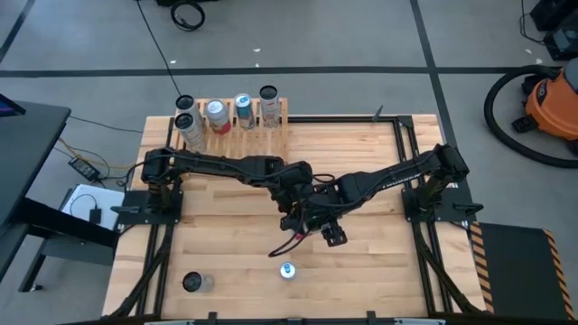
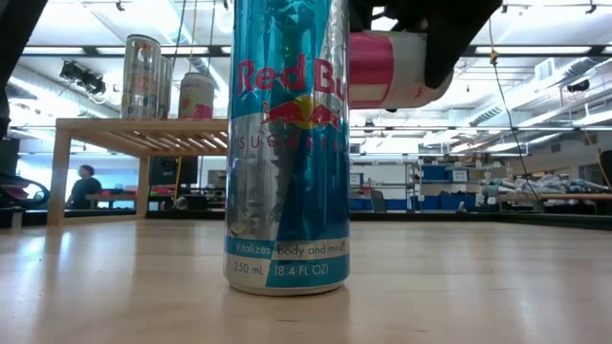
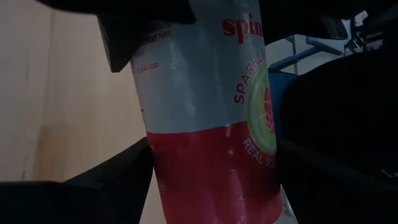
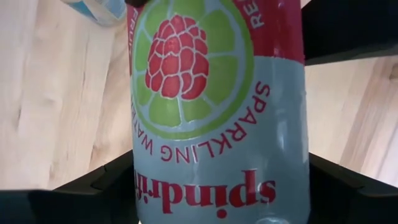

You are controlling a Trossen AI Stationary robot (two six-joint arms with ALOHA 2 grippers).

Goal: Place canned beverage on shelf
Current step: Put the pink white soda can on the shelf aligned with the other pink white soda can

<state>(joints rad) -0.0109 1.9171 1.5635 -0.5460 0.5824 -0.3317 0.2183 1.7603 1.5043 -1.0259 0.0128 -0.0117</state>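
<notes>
Both tools [image 1: 312,209] clasp the sparkling-water can [image 4: 217,106] mid-table between them.

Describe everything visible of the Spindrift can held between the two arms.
The Spindrift can is a slim aluminium sparkling-water can, grey-white and red, printed with a raspberry-on-lime emblem. It is held off the table, lying sideways in the low view, above mid-table. The left gripper and right gripper both have dark fingers on either side of it.

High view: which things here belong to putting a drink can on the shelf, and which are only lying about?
Job: Spindrift can, held by the left gripper, right gripper at it too; shelf.
Lying about: Red Bull can; dark-topped can at the table edge; orange vacuum on the floor.
</notes>
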